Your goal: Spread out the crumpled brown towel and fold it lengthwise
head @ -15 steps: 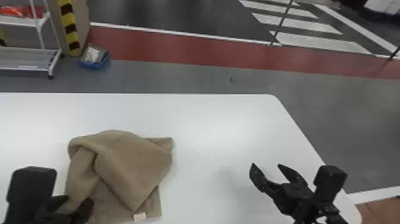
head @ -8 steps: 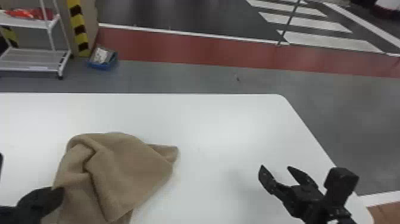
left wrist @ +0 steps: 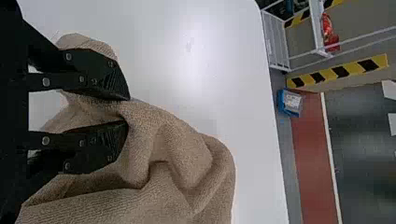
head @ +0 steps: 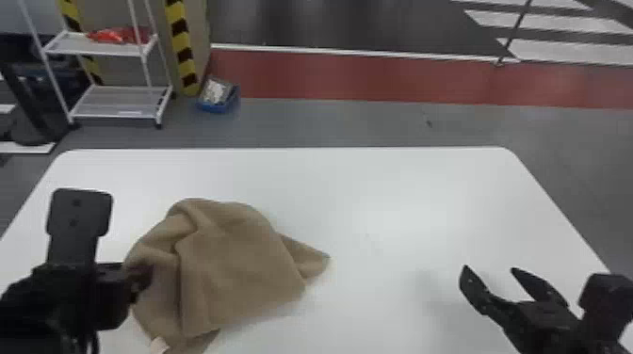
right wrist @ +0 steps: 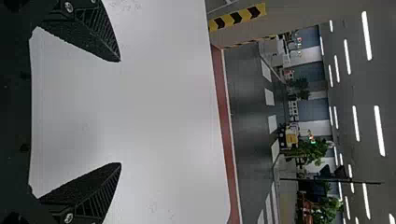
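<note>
white table (head: 386, 202) under brown towel (head: 235, 268); rack (head: 117, 101) beyond

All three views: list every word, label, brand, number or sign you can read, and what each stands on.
No readable text.
Pale tag on the brown towel: too small to read.
Blue bin: nothing legible.
Yellow-and-black stripes: marking, no words.

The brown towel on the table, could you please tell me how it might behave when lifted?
The brown towel would probably hang limp, given its soft, rounded folds. Being cloth, it is likely light for its spread. Its fuzzy, textured surface suggests it should not be very slippery.
</note>
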Tool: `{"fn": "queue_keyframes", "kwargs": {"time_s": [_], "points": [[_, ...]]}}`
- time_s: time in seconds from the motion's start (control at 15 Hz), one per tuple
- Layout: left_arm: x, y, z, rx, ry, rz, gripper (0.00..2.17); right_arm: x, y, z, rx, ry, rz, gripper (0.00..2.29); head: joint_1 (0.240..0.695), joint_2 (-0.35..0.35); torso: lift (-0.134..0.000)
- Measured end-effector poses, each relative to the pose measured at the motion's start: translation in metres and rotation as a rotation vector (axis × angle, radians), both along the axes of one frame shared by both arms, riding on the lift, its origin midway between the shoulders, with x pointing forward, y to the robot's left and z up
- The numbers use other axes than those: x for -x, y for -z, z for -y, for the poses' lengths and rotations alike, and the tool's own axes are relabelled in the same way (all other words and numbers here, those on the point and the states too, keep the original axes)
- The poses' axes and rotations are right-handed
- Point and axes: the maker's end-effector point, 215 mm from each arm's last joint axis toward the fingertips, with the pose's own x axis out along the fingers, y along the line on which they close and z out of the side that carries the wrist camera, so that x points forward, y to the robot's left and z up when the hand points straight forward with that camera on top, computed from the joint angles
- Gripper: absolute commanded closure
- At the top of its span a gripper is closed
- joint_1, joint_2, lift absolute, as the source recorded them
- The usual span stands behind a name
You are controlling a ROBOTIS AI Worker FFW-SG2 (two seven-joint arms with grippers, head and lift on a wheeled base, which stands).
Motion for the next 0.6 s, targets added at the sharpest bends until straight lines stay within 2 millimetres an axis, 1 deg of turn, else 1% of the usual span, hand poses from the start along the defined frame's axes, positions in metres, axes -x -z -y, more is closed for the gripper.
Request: {"fn": "queue_keyframes", "kwargs": {"time_s": [0.07, 0.13, 0.27, 0.33, 0.47, 0.53, 0.6], "points": [[0.002, -0.002, 0.004, -0.004, 0.017, 0.020, 0.03, -0.001, 0.000, -0.001, 0.000, -0.001, 0.000, 0.09, 0.695, -0.114, -0.124], [0.007, -0.007, 0.006, -0.005, 0.029, 0.044, 0.09, -0.002, 0.000, -0.002, 0.000, -0.003, 0.000, 0.09, 0.695, -0.115, -0.124], [0.024, -0.013, 0.014, 0.024, 0.060, 0.060, 0.21, -0.004, 0.002, -0.003, -0.001, -0.004, -0.002, 0.09, 0.695, -0.124, -0.124], [0.037, -0.014, 0.022, 0.055, 0.087, 0.054, 0.21, -0.005, 0.004, -0.003, -0.003, -0.003, -0.004, 0.09, 0.695, -0.134, -0.124], [0.061, -0.006, 0.041, 0.123, 0.153, 0.020, 0.23, -0.007, 0.006, -0.002, -0.005, -0.002, -0.005, 0.09, 0.695, -0.160, -0.124], [0.068, -0.001, 0.047, 0.132, 0.179, 0.015, 0.27, -0.007, 0.007, -0.002, -0.006, -0.002, -0.007, 0.09, 0.695, -0.185, -0.124], [0.072, 0.001, 0.052, 0.132, 0.202, 0.020, 0.27, -0.007, 0.008, -0.002, -0.006, -0.001, -0.009, 0.09, 0.695, -0.193, -0.124]]}}
